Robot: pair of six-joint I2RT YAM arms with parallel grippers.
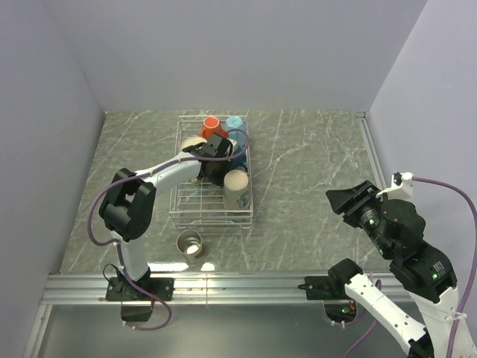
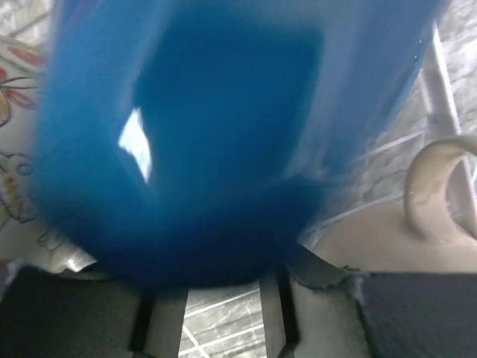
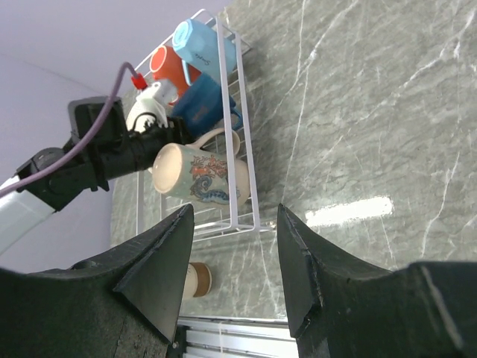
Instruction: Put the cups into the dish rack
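Dish rack (image 1: pixel 212 221) is sitting on the grey marbled worktop (image 1: pixel 313 156), left of centre, its long side running away from the arm bases. Five cups are sitting inside it; one is standing outside.

Left arm (image 1: pixel 170 173) is reaching over the rack's left wall into its middle. Left pincer (image 1: pixel 223 160) is hanging right at the dark blue cup (image 2: pixel 223 149). In the wrist view that cup is filling about half the frame, blurred, with a dark finger pad showing at each lower corner. Whether the pads are pressing the cup or standing just off it: cannot tell.

Right arm (image 1: pixel 402 231) is hanging over the right side of the worktop, well apart from the rack. Right pincer (image 3: pixel 235 216) is standing moderately wide, nothing between its fingers, pointing toward the rack.

Beige cup (image 3: pixel 195 175), with a printed pattern on its side, is occupying the rack's near right corner, just beside the dark blue cup. Orange cup (image 1: pixel 211 123) and light blue cup (image 1: pixel 234 121) are sitting side by side at the far end, orange on the left. White cup (image 1: pixel 192 143), flower-printed, is sitting by the left wall, between the orange cup and the left pincer. Steel cup (image 1: pixel 189 243) is standing mouth up on the worktop, just outside the rack's near edge
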